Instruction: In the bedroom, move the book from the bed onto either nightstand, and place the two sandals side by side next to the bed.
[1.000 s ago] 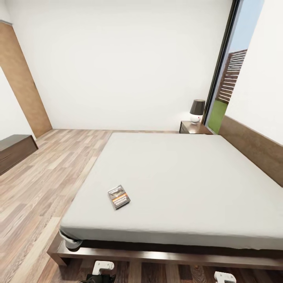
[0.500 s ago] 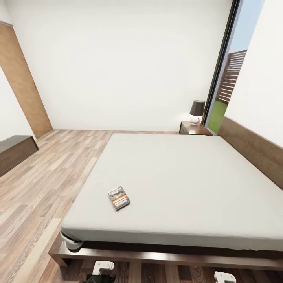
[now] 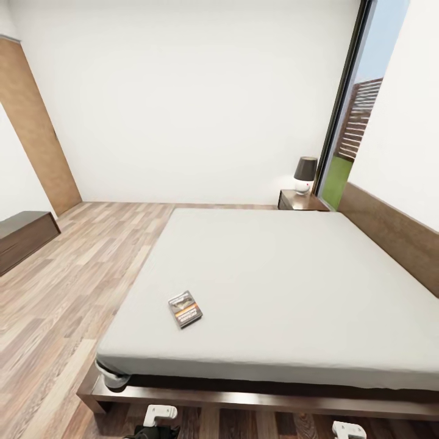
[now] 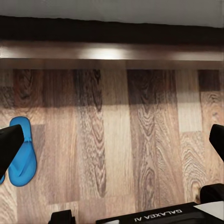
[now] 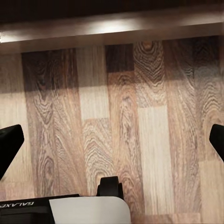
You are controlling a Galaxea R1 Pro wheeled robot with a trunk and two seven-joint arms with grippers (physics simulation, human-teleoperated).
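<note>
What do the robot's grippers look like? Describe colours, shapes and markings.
In the wrist views, each gripper has two black, tapered fingers: left gripper, right gripper. Behind them sits a black body lettered GALAXEA with a white panel. The head view shows white, blocky gripper housings.

book (image 3: 185, 309) on bed (image 3: 292, 274), near front-left corner | nightstand (image 3: 300, 200) beyond far right corner, lamp (image 3: 305, 174) on it | sandal (image 4: 22, 151) on floor (image 4: 116, 140) beside bed frame

Your left fingertip (image 4: 8, 147) hides part of the sandal (image 4: 22, 151); the book (image 3: 185, 308) lettering is too small to read.
</note>
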